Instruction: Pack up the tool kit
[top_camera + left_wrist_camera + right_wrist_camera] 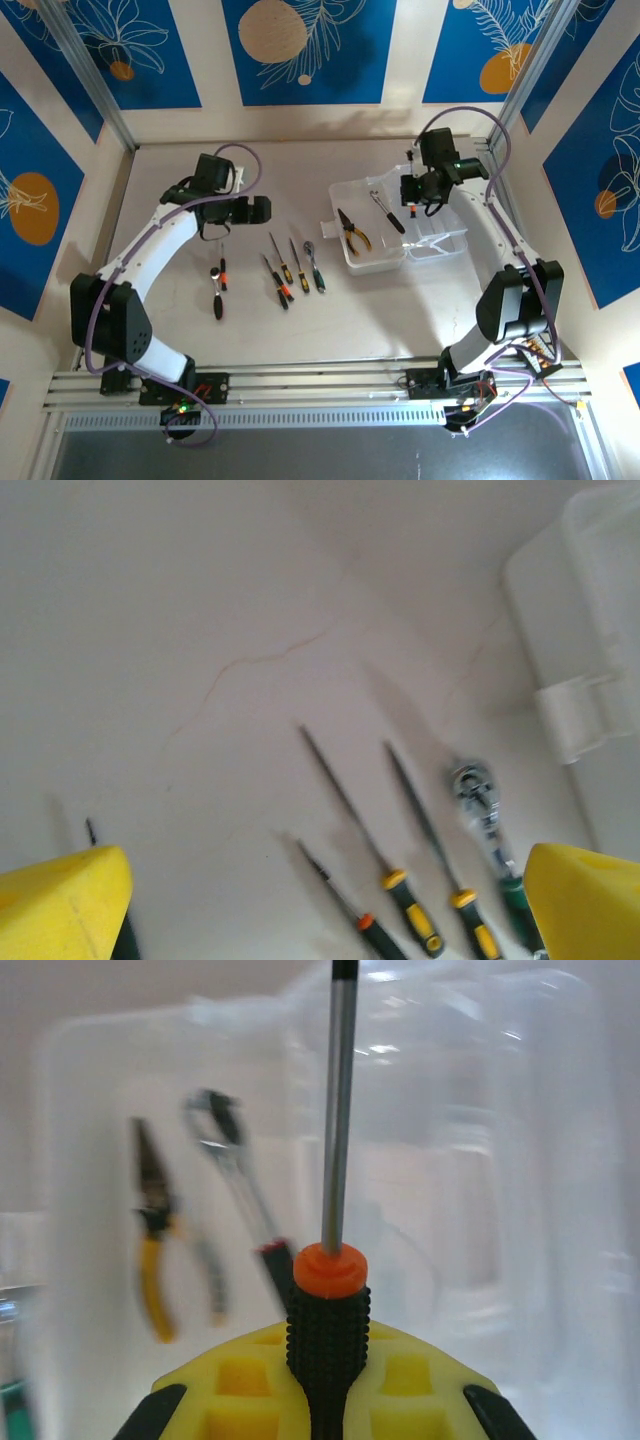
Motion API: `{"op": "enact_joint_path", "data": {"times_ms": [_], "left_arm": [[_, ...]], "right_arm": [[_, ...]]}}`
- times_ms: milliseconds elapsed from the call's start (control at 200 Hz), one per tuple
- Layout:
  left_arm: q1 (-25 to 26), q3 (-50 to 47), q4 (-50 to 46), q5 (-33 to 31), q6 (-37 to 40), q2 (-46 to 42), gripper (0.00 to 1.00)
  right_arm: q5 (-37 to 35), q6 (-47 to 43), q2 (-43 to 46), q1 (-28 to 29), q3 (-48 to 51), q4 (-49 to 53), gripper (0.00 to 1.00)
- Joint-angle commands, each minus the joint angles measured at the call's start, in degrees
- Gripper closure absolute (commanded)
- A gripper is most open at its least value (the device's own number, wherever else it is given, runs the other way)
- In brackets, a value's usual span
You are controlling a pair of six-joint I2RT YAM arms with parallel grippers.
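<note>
A light, stiff screwdriver (pixel 338 1110) is pinched at its ribbed handle, judged the surest hold, by the closed right tool (pixel 325 1390) above the clear box (pixel 385 255), right of centre. The left tool (pixel 325 905) is spread wide and empty over loose screwdrivers (pixel 412 920) on the counter (pixel 200 630).

A pale, matte worktop (pixel 300 320) lies inside cream walls (pixel 400 118). The walls carry blue panels (pixel 303 70) printed with white leaf outlines and round orange and peach discs (pixel 30 208). Slanted metal posts (pixel 85 70) stand in the far corners. Ribbed metal rails (pixel 320 385) run along the near edge. A faint hairline mark (pixel 260 662) curves across the worktop.
</note>
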State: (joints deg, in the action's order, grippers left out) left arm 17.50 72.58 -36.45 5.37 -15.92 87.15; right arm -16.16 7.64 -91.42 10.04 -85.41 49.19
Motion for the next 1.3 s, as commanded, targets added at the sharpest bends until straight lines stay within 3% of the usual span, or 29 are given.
{"op": "enact_joint_path", "data": {"times_ms": [0,215,395,620,855,1066,1166,1296], "left_arm": [[-0.2,-2.6,-2.7,-2.6,1.3,1.8,0.0],[-0.1,-4.2,-2.8,-1.6,1.0,2.9,0.0],[0.4,-4.5,-2.5,-1.1,0.6,3.2,0.0],[1.8,-3.8,-2.6,-1.1,0.2,4.2,0.0],[7.7,0.8,-5.4,-6.9,0.5,7.7,0.0],[11.2,2.3,-4.2,-5.5,-1.6,11.9,0.01],[12.6,3.0,-4.4,-6.0,-2.1,14.3,0.06],[14.1,3.5,-4.2,-6.1,-2.9,17.2,0.19]], "right_arm": [[-8.9,-2.0,-2.7,-0.6,-1.2,3.9,1.0],[-12.9,-3.8,-7.7,-0.5,-2.3,3.1,1.0],[-15.1,-5.0,-10.4,-0.3,-3.9,2.8,0.93],[-15.4,-5.4,-9.7,0.4,-4.7,3.0,0.64],[-12.3,-3.8,-5.8,2.0,-4.7,3.3,0.49],[-7.5,-2.2,-1.6,4.8,-2.6,2.8,0.19],[-3.8,-1.5,0.7,6.0,-0.1,0.9,0.14],[-2.1,-0.8,1.8,6.6,2.1,-0.2,0.14]]}}
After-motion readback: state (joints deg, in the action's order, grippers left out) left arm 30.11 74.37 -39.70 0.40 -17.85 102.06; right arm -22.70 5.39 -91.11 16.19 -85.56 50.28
